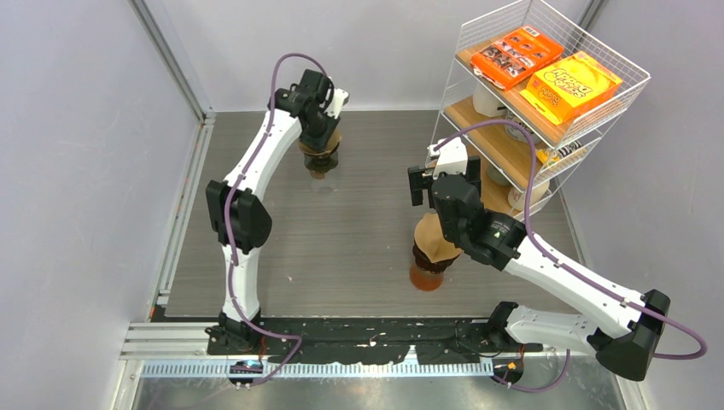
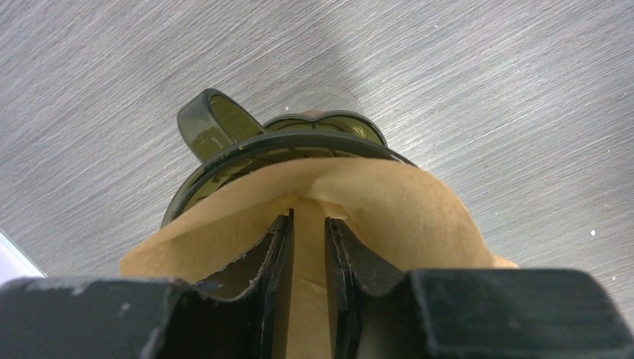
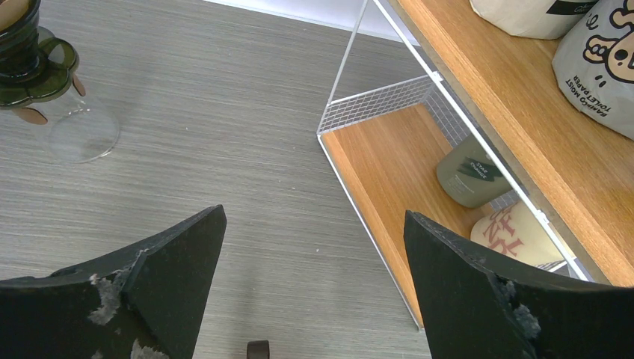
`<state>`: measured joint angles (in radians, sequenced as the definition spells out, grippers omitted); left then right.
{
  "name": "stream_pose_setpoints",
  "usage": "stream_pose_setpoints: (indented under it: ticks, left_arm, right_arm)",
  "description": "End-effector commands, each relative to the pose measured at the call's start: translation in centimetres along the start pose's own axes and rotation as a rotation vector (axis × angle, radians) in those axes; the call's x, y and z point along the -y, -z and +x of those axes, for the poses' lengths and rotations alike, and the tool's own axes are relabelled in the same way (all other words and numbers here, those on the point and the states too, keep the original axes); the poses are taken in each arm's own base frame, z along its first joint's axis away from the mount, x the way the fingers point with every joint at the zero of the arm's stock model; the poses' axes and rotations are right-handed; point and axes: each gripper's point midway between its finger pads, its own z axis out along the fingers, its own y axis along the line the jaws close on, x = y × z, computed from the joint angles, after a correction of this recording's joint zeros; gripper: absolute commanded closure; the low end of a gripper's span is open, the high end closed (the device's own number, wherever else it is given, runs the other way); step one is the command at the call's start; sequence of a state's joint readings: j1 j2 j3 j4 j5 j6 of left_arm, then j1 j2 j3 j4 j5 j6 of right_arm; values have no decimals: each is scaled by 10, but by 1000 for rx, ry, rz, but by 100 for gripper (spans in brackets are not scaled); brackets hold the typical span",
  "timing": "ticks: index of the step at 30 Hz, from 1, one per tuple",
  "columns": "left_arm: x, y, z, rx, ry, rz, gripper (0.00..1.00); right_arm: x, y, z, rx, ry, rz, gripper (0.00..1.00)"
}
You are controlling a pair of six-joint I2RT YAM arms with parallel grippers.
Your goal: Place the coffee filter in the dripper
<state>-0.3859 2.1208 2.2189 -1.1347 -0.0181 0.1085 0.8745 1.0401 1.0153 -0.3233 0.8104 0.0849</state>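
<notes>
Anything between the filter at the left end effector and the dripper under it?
Nothing visible. The filter sits against the rim of the dripper, with the left end effector at its top edge, jaws narrowly parted. The dripper's inside below the paper is hidden.

The top view looks down from behind on the whole grey wood-grain table (image 1: 367,213). The left wrist view sits close above it; the right wrist view shares the white wire shelf rack (image 3: 374,105) with the top view's right.

coffee filter (image 2: 404,202) tan | dripper (image 2: 217,127) dark olive green | table (image 1: 367,222) grey, streaked grain | orange box (image 1: 516,55) | yellow box (image 1: 572,85)
</notes>
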Motion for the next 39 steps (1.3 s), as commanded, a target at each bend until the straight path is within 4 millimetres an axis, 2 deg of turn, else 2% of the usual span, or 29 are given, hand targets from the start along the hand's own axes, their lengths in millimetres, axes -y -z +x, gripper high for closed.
stream_pose_setpoints:
  ticks: [1, 8, 13, 16, 19, 22, 24, 26, 27, 28, 29, 32, 36, 37, 39]
  left_arm:
    - [-6, 39, -20, 114, 14, -32, 72]
    - [-9, 53, -25, 148, 24, -49, 71]
    - [-15, 78, -36, 210, 47, -81, 69]
    - [-20, 108, -45, 280, 95, -111, 68]
    - [-19, 151, -54, 394, 123, -109, 63]
    - [-24, 190, -52, 499, 193, -142, 49]
    - [-33, 209, -42, 555, 254, -198, 35]
    - [-44, 230, -30, 636, 323, -271, 10]
    - [-49, 238, -21, 667, 355, -304, 2]
    - [-53, 244, -11, 697, 389, -331, 1]
    - [-56, 260, 4, 741, 425, -358, 0]
    - [-65, 273, 45, 823, 539, -433, 0]
    - [-74, 267, 109, 896, 737, -517, 0]
    - [-74, 257, 126, 907, 805, -525, 0]
    - [-74, 254, 146, 968, 898, -520, 1]
  right_arm:
    - [8, 3, -9, 32, -38, 24, 5]
    - [9, 4, -11, 37, -41, 26, 4]
    - [10, 5, -13, 41, -45, 31, 5]
    - [12, 5, -15, 44, -49, 36, 5]
    - [13, 5, -15, 46, -50, 45, 5]
    - [17, 6, -16, 50, -67, 64, 5]
    - [19, 7, -16, 54, -74, 71, 5]
    - [22, 6, -15, 58, -74, 85, 4]
    - [24, 6, -13, 60, -75, 92, 5]
    - [28, 6, -12, 61, -80, 108, 4]
    - [30, 6, -11, 62, -84, 117, 5]
    - [43, 5, -7, 67, -120, 161, 5]
    - [57, -3, 7, 53, -220, 164, 5]
    - [57, -2, 7, 56, -243, 138, 5]
    - [63, -5, 11, 52, -285, 143, 5]
